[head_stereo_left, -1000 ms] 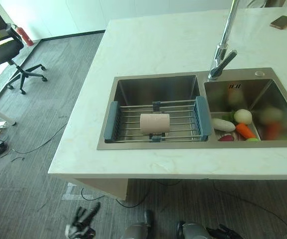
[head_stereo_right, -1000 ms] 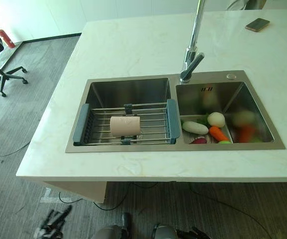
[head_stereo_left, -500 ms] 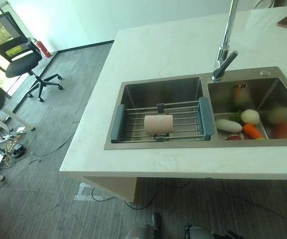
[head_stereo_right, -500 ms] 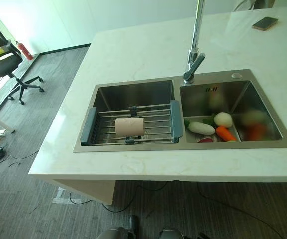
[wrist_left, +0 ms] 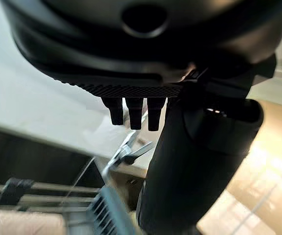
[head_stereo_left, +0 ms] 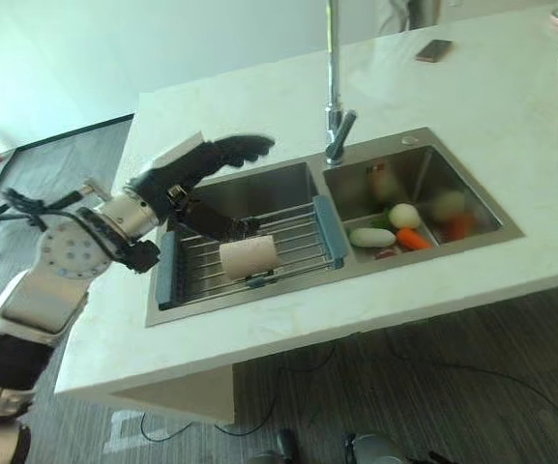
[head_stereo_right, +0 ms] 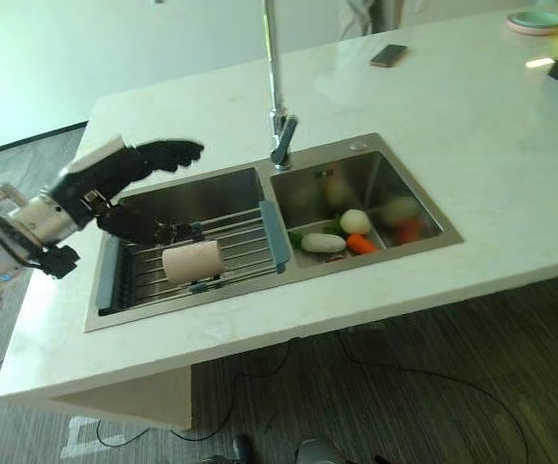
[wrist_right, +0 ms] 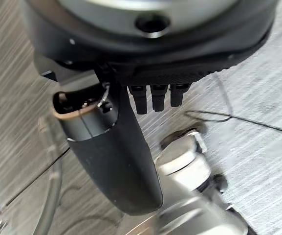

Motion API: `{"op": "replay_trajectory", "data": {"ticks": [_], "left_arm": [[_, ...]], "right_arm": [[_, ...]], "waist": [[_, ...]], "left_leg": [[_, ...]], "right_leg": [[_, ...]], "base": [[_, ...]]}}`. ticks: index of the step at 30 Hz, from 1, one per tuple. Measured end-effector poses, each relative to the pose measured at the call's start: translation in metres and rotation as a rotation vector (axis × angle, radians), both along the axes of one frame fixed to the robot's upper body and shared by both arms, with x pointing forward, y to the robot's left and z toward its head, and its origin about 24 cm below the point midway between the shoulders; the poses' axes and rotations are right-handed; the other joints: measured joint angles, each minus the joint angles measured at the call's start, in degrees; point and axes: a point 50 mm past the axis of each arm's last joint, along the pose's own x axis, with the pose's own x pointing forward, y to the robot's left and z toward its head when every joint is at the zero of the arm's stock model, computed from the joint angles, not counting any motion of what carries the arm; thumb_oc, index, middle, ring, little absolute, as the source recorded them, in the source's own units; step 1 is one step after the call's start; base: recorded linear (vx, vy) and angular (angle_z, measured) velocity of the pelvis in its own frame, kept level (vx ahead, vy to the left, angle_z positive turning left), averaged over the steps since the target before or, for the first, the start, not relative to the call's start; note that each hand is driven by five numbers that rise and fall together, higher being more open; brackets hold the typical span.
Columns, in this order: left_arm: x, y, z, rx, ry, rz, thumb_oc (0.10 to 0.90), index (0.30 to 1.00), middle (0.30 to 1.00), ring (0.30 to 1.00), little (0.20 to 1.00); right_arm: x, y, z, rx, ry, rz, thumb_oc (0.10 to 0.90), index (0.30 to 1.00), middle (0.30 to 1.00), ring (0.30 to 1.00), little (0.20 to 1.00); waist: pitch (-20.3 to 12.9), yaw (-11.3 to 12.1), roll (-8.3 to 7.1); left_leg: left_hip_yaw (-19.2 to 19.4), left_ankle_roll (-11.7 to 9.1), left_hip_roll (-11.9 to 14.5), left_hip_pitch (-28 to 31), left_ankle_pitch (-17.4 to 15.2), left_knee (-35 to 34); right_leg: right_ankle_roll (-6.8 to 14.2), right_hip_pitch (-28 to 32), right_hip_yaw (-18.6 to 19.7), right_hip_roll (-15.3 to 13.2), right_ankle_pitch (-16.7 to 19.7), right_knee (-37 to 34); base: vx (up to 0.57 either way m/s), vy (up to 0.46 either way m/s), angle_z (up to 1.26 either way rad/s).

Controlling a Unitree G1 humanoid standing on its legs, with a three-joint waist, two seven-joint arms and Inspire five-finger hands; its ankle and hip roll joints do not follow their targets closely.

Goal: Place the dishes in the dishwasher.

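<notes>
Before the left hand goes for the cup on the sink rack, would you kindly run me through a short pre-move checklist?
1. Left hand open, fingers straight: ok.
2. Left hand holding nothing: ok.
3. Beige cup lying on its side on the wire rack, top unobstructed: ok.
4. Hand above the rack, not yet touching the cup: ok.
5. Faucet stands beside the hand's path, close: cannot tell if it clears.
6. Right hand open and idle, down over the floor: ok.
</notes>
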Motion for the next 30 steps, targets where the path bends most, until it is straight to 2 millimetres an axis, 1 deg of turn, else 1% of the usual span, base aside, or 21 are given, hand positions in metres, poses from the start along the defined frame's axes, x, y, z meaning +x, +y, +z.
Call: {"op": "replay_trajectory", "data": {"ticks": [1, 3, 4, 5, 7, 8, 11, 13, 15, 17, 30], "left_arm": [[0.002, 0.004, -0.003, -0.006, 0.019, 0.024, 0.8, 0.9, 0.9, 0.9, 0.9], [0.006, 0.01, -0.011, 0.009, 0.054, 0.067, 0.8, 0.9, 0.9, 0.9, 0.9], [0.006, 0.01, -0.011, 0.009, 0.054, 0.067, 0.8, 0.9, 0.9, 0.9, 0.9], [0.007, 0.013, -0.016, 0.017, 0.084, 0.079, 0.8, 0.9, 0.9, 0.9, 0.9], [0.007, 0.015, -0.018, 0.019, 0.106, 0.088, 0.8, 0.9, 0.9, 0.9, 0.9], [0.008, 0.016, -0.02, 0.027, 0.133, 0.084, 0.8, 0.9, 0.9, 0.9, 0.9], [0.008, 0.016, -0.025, 0.073, 0.169, 0.088, 0.8, 0.9, 0.9, 0.9, 0.9], [0.009, 0.015, -0.031, 0.084, 0.201, 0.086, 0.8, 0.9, 0.9, 0.9, 0.9], [0.01, 0.017, -0.041, 0.108, 0.247, 0.091, 0.8, 0.9, 0.9, 0.9, 0.9], [0.01, 0.018, -0.047, 0.131, 0.264, 0.101, 0.8, 0.9, 0.9, 0.9, 0.9], [0.011, 0.02, -0.047, 0.145, 0.259, 0.11, 0.8, 0.9, 0.9, 0.9, 0.9]], "right_arm": [[-0.011, 0.0, -0.001, 0.002, 0.028, -0.008, 0.8, 0.9, 0.9, 0.9, 0.9], [-0.015, 0.0, -0.002, 0.001, 0.042, -0.005, 0.8, 0.9, 0.9, 0.9, 0.9], [-0.015, 0.0, -0.002, 0.001, 0.042, -0.005, 0.8, 0.9, 0.9, 0.9, 0.9], [-0.013, 0.0, -0.001, -0.002, 0.034, -0.002, 0.8, 0.9, 0.9, 0.9, 0.9], [-0.01, -0.001, -0.001, -0.004, 0.023, 0.002, 0.8, 0.9, 0.9, 0.9, 0.9], [-0.007, -0.002, 0.0, -0.006, 0.013, 0.005, 0.8, 0.9, 0.9, 0.9, 0.9], [-0.005, -0.002, 0.001, -0.006, 0.007, 0.007, 0.8, 0.9, 0.9, 0.9, 0.9], [-0.001, -0.003, 0.001, -0.009, -0.005, 0.011, 0.8, 0.9, 0.9, 0.9, 0.9], [0.003, -0.003, 0.002, -0.01, -0.021, 0.016, 0.8, 0.9, 0.9, 0.9, 0.9], [0.005, -0.003, 0.003, -0.014, -0.031, 0.019, 0.8, 0.9, 0.9, 0.9, 0.9], [0.012, -0.005, 0.005, -0.024, -0.056, 0.021, 0.8, 0.9, 0.9, 0.9, 0.9]], "waist": [[0.0, 0.0, 0.07], [0.2, 0.3, 0.43], [0.2, 0.3, 0.43], [0.5, 0.3, 0.97], [1.1, 0.3, 1.8], [1.5, 0.3, 2.49], [2.0, 0.2, 3.16], [2.6, 0.2, 3.14], [2.7, 0.1, 3.17], [2.9, 0.1, 3.26], [4.6, -0.1, 3.48]], "left_leg": [[0.0, 0.0, 0.0, 0.0, -0.1, 0.0], [0.3, 0.1, 0.0, 0.0, -0.2, 0.0], [0.3, 0.1, 0.0, 0.0, -0.2, 0.0], [0.8, 0.2, 0.0, 0.1, -0.4, 0.0], [1.1, 0.3, -0.1, 0.1, -0.5, 0.0], [1.3, 0.4, -0.3, 0.1, -0.5, 0.0], [1.5, 0.6, -0.4, 0.1, -0.6, 0.0], [1.8, 0.6, -0.4, 0.1, -0.7, 0.0], [2.1, 0.6, -0.4, 0.1, -0.7, -0.3], [2.6, 0.6, -0.4, 0.1, -0.7, -0.6], [2.8, 0.7, -0.4, 0.1, -0.7, -1.0]], "right_leg": [[0.0, 0.0, 0.2, 0.1, 0.1, -0.1], [-0.2, 0.0, 0.7, 0.2, 0.3, -0.3], [-0.2, 0.0, 0.7, 0.2, 0.3, -0.3], [-0.1, 0.0, 0.8, 0.1, 0.4, -0.5], [-0.1, 0.0, 1.1, 0.0, 0.7, -0.8], [0.2, 0.0, 1.3, -0.1, 0.8, -1.0], [0.5, -0.1, 1.6, -0.2, 1.0, -1.2], [0.5, -0.2, 1.8, -0.2, 1.0, -1.2], [0.5, -0.4, 2.1, -0.2, 1.0, -1.2], [0.6, -0.8, 2.5, -0.1, 1.1, -1.2], [0.7, -0.9, 2.5, 0.0, 1.2, -1.5]], "base": [[-0.03, 0.009, -0.04], [-0.04, 0.012, -0.05], [-0.04, 0.011, -0.11], [-0.03, 0.016, -0.1], [-0.04, 0.021, -0.09], [-0.04, 0.022, -0.04], [-0.03, 0.013, -0.04], [-0.04, 0.025, -0.06], [-0.04, 0.028, -0.09], [-0.02, 0.01, -0.12], [0.0, 0.0, -0.01]]}}
